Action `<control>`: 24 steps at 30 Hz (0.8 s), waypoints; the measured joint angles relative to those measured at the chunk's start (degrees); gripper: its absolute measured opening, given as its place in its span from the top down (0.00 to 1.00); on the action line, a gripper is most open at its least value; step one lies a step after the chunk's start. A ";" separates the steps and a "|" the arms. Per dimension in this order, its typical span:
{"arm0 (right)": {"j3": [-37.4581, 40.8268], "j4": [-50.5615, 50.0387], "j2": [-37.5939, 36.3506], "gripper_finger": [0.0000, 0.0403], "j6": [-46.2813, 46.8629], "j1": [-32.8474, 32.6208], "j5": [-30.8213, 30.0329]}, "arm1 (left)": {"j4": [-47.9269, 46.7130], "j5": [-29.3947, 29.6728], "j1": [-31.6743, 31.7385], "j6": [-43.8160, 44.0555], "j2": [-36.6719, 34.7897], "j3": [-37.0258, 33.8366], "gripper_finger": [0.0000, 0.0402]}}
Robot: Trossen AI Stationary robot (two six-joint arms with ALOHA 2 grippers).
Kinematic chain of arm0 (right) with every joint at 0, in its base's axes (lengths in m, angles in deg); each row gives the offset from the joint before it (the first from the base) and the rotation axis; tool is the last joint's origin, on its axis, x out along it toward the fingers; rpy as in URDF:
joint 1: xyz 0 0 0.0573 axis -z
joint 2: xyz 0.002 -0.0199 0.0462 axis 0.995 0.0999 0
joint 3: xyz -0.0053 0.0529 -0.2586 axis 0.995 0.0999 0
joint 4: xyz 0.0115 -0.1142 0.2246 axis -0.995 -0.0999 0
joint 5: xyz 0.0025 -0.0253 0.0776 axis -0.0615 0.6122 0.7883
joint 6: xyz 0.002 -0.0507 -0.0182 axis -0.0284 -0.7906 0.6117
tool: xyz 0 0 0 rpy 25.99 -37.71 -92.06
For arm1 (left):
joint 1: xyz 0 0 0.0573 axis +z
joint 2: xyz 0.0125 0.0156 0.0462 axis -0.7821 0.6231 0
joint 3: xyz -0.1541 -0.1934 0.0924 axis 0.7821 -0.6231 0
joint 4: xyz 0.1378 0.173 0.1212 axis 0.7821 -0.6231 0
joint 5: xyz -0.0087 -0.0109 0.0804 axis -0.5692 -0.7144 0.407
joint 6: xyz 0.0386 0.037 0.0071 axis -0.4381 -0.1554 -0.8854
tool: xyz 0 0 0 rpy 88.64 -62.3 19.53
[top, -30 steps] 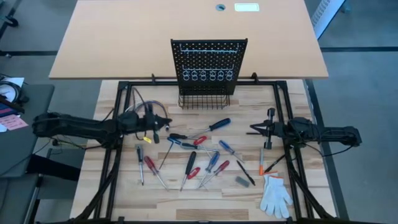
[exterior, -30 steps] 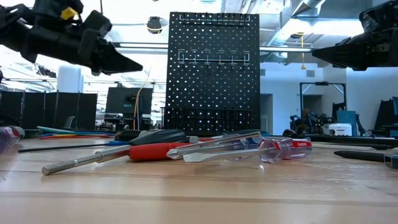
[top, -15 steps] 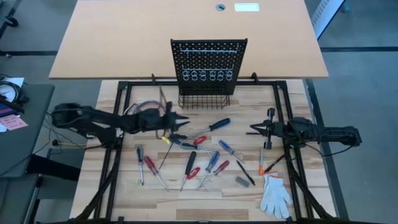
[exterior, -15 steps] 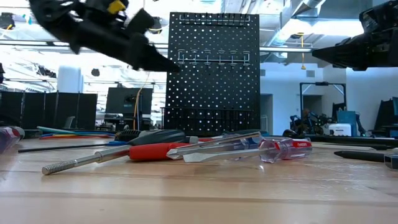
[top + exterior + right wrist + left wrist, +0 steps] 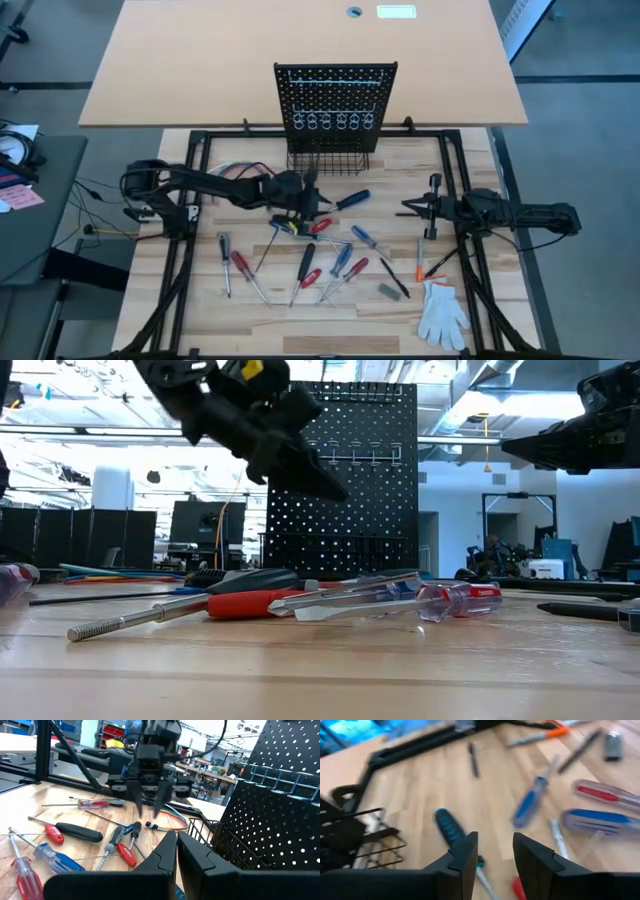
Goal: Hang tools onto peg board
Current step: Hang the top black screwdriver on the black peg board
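Tools are spread on the worktop; left gripper is held above them, jaws parted, empty; right gripper clenched.

L gripper parted, R gripper closed

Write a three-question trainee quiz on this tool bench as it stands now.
1. True or false: the left hand is gripping a screwdriver.
2. The white glove lies: A on the robot's left; B on the robot's right; C dead centre.
3. Fill in: the waiting right hand is ____ (open or shut).
Key: 1 false, its fingers are apart with nothing between them; 2 B; 3 shut.
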 joint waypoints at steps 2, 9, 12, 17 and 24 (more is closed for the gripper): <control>-0.02 0.01 0.00 0.95 0.00 0.01 0.00 | -4.26 1.36 -1.65 -0.69 -1.22 0.73 0.70; -0.02 0.01 0.00 0.95 -0.01 -0.01 -0.01 | -4.89 4.66 -5.79 -3.70 -4.71 -2.28 0.70; 0.00 0.01 0.00 0.95 -0.01 0.00 -0.01 | -4.24 4.77 -5.77 -2.50 -5.77 -4.92 0.70; -0.01 0.01 0.02 0.95 0.00 -0.01 0.00 | 0.28 7.22 -5.32 -0.66 -8.15 -11.43 0.70; 0.00 0.01 0.02 0.95 0.01 -0.01 -0.02 | -6.53 12.83 -3.71 0.15 -19.48 -15.96 0.70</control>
